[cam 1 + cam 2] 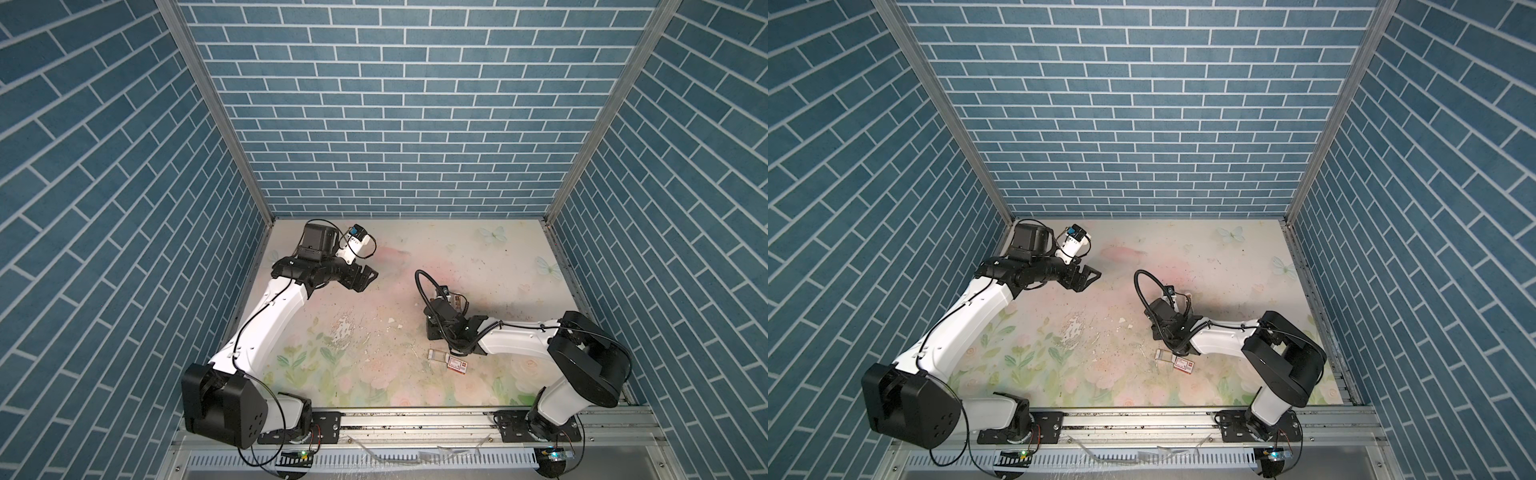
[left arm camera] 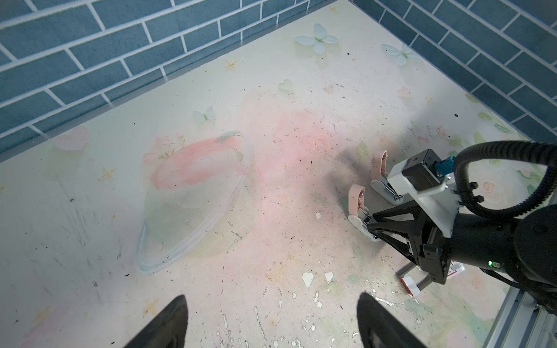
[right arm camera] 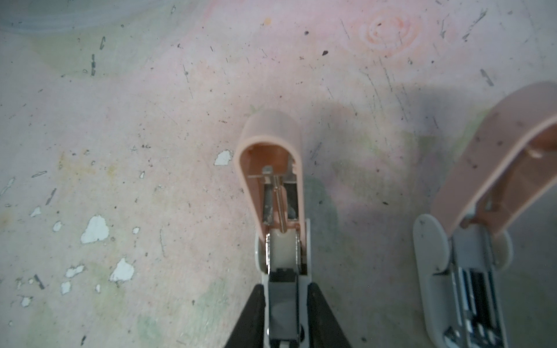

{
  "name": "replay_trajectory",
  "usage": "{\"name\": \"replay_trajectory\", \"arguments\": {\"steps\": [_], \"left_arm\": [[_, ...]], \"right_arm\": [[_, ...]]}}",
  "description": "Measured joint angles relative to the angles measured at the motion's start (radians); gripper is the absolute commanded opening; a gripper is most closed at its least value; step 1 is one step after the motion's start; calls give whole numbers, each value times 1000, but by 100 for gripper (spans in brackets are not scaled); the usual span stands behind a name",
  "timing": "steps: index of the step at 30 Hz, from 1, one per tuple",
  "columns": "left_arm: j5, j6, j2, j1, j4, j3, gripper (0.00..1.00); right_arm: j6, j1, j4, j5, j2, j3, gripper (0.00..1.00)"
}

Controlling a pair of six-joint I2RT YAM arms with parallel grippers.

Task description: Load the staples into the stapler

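Two small staplers lie side by side, each with a white base and a pink lid swung up. My right gripper (image 3: 286, 289) stands over the nearer stapler (image 3: 271, 186), its black fingers flanking the white base. Its jaws are slightly open. Between them a flat grey strip of staples (image 3: 283, 304) lies in the stapler's channel, clear of both fingers. In the left wrist view the same gripper (image 2: 372, 230) meets that stapler (image 2: 357, 205). My left gripper (image 2: 271, 301) hangs open and empty at the far left (image 1: 368, 276).
The second stapler (image 3: 470, 271) sits right beside the first, with metal showing in its channel. A red-and-white box (image 1: 457, 365) and a small clear tray (image 1: 436, 355) lie just in front of the right arm. A faded cup-like print on the table top shows below the left gripper.
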Motion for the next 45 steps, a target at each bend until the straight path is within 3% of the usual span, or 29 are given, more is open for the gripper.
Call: {"name": "replay_trajectory", "arguments": {"steps": [12,24,45], "left_arm": [[0,0,-5,0,1,-2,89],[-3,0,-14,0,4,-7,89],[-3,0,-14,1,5,-7,89]], "right_arm": [[0,1,-25,16,-2,11,37],[-15,0,-76,38,-97,43,34],[-14,-5,-89,46,-43,48,30]]}}
